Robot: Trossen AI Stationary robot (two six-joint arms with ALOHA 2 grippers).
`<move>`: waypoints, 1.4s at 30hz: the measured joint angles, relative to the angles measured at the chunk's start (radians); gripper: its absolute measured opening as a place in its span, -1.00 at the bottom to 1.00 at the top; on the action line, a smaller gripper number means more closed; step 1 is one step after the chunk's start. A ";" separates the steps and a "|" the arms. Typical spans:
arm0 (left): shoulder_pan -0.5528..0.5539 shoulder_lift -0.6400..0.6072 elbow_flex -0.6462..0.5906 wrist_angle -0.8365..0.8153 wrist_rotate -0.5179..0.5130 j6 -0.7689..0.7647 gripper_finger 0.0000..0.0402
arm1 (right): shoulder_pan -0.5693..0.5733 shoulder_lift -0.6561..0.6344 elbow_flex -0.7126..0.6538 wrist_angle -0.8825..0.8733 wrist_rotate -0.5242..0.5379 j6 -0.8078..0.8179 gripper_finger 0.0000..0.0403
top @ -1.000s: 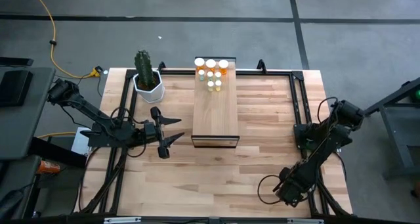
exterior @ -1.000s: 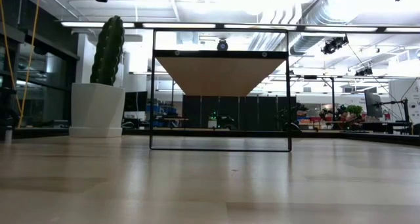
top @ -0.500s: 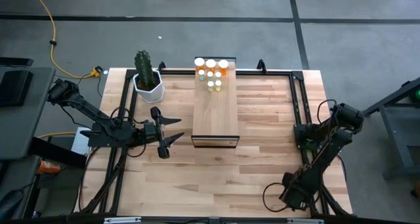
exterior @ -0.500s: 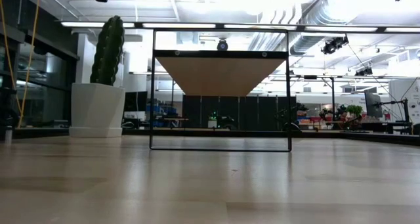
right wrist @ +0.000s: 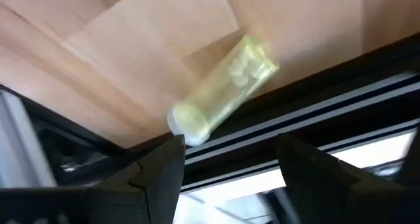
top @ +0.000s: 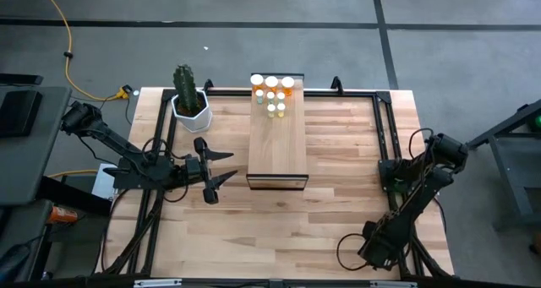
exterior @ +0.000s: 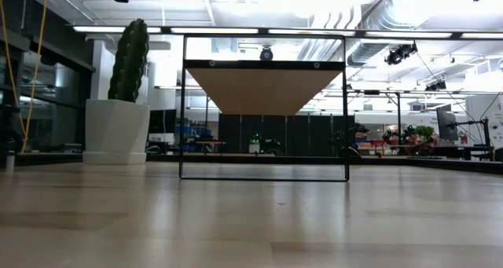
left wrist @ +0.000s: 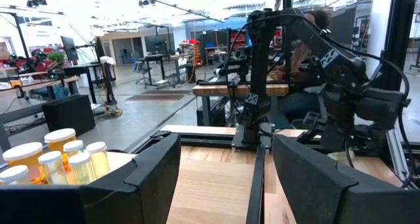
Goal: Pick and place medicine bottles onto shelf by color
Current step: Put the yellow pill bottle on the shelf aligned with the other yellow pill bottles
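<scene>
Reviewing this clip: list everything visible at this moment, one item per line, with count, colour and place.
Medicine bottles on shelf: eight in the high view, white caps, some orange and some pale green-yellow; clustered at the shelf's far end.
Lying bottle: one, pale green-yellow, white cap; on its side on the table beside the dark frame rail, seen only in the right wrist view.
Shelf: one, light wood top, dark frame; table centre, running from far edge toward the middle.
Cactus: one, green, in a white pot; far left of the shelf.
Table: one, light wood planks.
Left gripper: dark, open, empty; left of the shelf's near end.
Right gripper: dark, open, empty; at the table's near right edge, facing the lying bottle.
</scene>
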 joint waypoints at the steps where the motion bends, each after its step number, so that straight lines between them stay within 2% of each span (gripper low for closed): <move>1: 0.000 0.000 0.000 0.000 0.000 0.000 0.14 | 0.000 0.000 0.000 0.013 -0.008 0.029 0.15; 11: 0.000 0.000 0.000 0.000 0.000 0.000 0.14 | 0.000 0.000 0.000 0.115 0.003 0.304 0.15; 19: 0.000 0.000 0.000 0.000 0.000 0.000 0.14 | -0.001 0.000 0.000 0.126 0.003 0.323 0.15; 32: 0.000 0.000 0.000 0.000 0.000 0.000 0.14 | -0.034 -0.002 -0.069 0.163 0.001 0.450 0.15; 42: 0.000 0.000 0.000 0.000 0.000 0.000 0.14 | -0.053 -0.002 -0.068 0.226 0.009 0.425 0.15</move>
